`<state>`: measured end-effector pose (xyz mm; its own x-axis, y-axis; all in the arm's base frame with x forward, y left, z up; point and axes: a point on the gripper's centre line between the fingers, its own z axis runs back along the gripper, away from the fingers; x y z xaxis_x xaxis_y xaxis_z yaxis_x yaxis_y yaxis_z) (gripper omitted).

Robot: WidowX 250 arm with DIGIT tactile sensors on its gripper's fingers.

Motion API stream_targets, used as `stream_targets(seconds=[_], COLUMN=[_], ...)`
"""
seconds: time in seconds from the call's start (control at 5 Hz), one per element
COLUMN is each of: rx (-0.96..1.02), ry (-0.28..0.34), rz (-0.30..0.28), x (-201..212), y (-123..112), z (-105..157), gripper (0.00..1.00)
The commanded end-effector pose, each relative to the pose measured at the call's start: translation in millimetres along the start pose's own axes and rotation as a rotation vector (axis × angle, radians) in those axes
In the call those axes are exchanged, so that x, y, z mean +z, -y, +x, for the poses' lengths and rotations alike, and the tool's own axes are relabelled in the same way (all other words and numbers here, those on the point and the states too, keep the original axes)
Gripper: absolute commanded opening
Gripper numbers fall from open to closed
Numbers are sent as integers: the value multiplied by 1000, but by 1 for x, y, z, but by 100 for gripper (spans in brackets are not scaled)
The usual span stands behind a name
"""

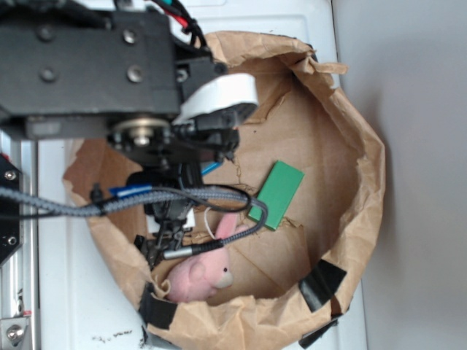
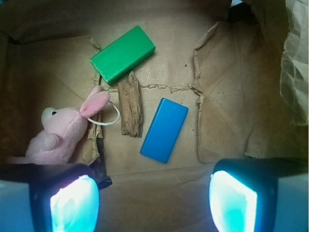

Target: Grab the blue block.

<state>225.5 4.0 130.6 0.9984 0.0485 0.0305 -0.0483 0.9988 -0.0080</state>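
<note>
Blue block [image 2: 164,130] lies flat on the paper-bag floor [image 2: 227,96], just right of a wood scrap [image 2: 131,104], green block [image 2: 122,53] above-left, pink plush bunny [image 2: 63,133] further left. We're hovering over it w/ fingers [image 2: 73,202] spread wide, nothing held, block roughly between them but ahead. Approach step, we judge; next we'd nudge fwd, descend, then close across its narrow sides.

The arm [image 1: 95,73] is seen reaching in from the upper left of the exterior view, with the wrist pointed downward. The gripper [image 2: 153,195] is held spread wide; its two fingers [image 2: 72,200] are seen at the lower corners of the wrist view, and nothing is gripped between them.
</note>
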Motion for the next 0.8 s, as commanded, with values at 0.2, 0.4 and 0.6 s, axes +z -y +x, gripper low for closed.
stream_targets(seconds=[0.2, 0.4, 0.6], rx=[70, 150, 157], ry=[30, 64, 97], rz=[-142, -203, -203], x=[-38, -51, -57], y=[-11, -17, -23], z=[54, 62, 52], gripper=[100, 100, 100])
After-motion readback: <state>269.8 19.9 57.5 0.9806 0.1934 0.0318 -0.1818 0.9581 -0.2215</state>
